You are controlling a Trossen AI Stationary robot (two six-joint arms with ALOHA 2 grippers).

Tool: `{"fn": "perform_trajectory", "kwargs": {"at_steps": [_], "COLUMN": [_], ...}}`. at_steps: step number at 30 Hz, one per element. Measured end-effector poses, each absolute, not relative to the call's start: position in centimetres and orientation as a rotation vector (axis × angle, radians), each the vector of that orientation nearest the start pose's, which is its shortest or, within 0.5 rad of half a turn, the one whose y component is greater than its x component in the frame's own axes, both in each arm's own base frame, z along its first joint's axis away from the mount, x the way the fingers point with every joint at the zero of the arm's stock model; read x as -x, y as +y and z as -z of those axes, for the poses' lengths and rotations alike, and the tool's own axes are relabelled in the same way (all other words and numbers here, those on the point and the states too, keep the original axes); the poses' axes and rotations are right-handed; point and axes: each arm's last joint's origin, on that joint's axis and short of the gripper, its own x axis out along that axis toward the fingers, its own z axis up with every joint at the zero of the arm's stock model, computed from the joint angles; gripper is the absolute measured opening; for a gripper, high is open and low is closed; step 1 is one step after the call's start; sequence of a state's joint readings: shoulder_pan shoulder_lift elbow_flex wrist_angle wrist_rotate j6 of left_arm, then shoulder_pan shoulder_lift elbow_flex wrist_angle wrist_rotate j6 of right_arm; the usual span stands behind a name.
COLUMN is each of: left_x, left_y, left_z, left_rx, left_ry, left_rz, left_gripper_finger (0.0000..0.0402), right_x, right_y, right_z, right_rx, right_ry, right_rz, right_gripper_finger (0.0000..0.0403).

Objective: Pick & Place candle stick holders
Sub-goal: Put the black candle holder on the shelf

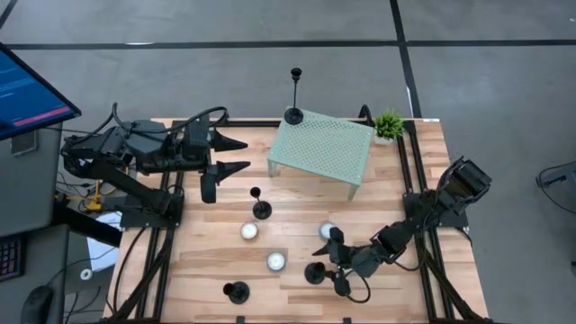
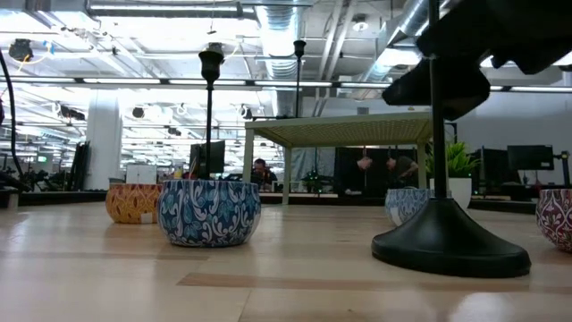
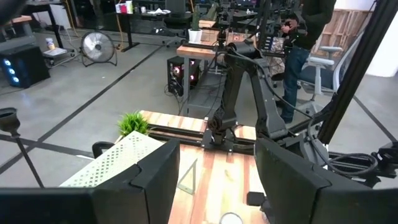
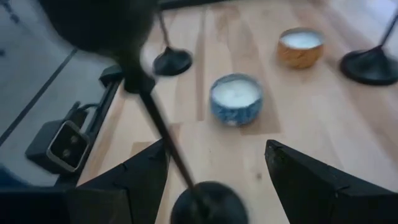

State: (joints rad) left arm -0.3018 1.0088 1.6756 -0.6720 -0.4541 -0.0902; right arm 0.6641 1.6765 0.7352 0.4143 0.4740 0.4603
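Observation:
Four black candle stick holders show in the high view. One (image 1: pixel 294 113) stands on the corner of a pale green perforated stand (image 1: pixel 324 148). One (image 1: pixel 261 209) stands mid-table and one (image 1: pixel 236 292) near the front edge. The fourth (image 1: pixel 315 273) stands on its round base (image 2: pixel 451 243) on the table. My right gripper (image 1: pixel 330 261) is open, with its fingers on either side of that holder's thin stem (image 4: pixel 165 140), apart from it. My left gripper (image 1: pixel 236 155) is open and empty, above the table's far left, left of the green stand.
Four small candles in patterned cups (image 1: pixel 249 230) (image 1: pixel 276 262) (image 1: pixel 327 230) stand among the holders. A small potted plant (image 1: pixel 389 124) stands at the far right corner behind the green stand. A monitor (image 1: pixel 27 90) stands off the table's left.

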Motion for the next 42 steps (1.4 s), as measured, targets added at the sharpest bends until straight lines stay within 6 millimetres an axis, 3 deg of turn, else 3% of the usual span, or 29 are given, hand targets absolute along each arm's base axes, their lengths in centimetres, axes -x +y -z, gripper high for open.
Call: {"fn": "perform_trajectory", "kwargs": {"at_steps": [5,9,14,20,25,32,37,42], "left_x": [-12.6,-12.6,-12.6,-12.6,-12.6,-12.6,-12.6,-12.6], "left_y": [-2.6,-2.6,-2.6,-2.6,-2.6,-2.6,-2.6,-2.6], "left_z": [-52.5,-52.5,-52.5,-52.5,-52.5,-52.5,-52.5,-52.5], "left_rx": [0.089,0.089,0.088,0.089,0.089,0.089,0.089,0.089], "left_ry": [-0.002,-0.002,-0.002,-0.002,-0.002,-0.002,-0.002,-0.002], "left_rz": [-0.153,-0.153,-0.152,-0.153,-0.153,-0.153,-0.153,-0.153], "left_gripper_finger": [0.0209,0.0209,0.0209,0.0209,0.0209,0.0209,0.0209,0.0209], "right_x": [-26.8,-27.2,-27.3,-27.2,-27.3,-26.5,-25.9,-25.6], "right_y": [19.1,19.4,19.5,19.2,17.8,13.2,7.7,2.0], "right_z": [-15.1,-15.0,-15.0,-15.9,-18.4,-24.3,-28.1,-30.2], "right_rx": [-0.162,-0.169,-0.168,-0.191,-0.207,-0.146,-0.13,-0.113], "right_ry": [0.492,0.499,0.501,0.483,0.432,0.301,0.183,0.156], "right_rz": [-0.081,-0.104,-0.105,-0.108,-0.092,-0.013,0.141,0.342], "right_gripper_finger": [0.0254,0.0231,0.0159,0.0019,0.0006,0.0004,0.0002,0.0001]}}
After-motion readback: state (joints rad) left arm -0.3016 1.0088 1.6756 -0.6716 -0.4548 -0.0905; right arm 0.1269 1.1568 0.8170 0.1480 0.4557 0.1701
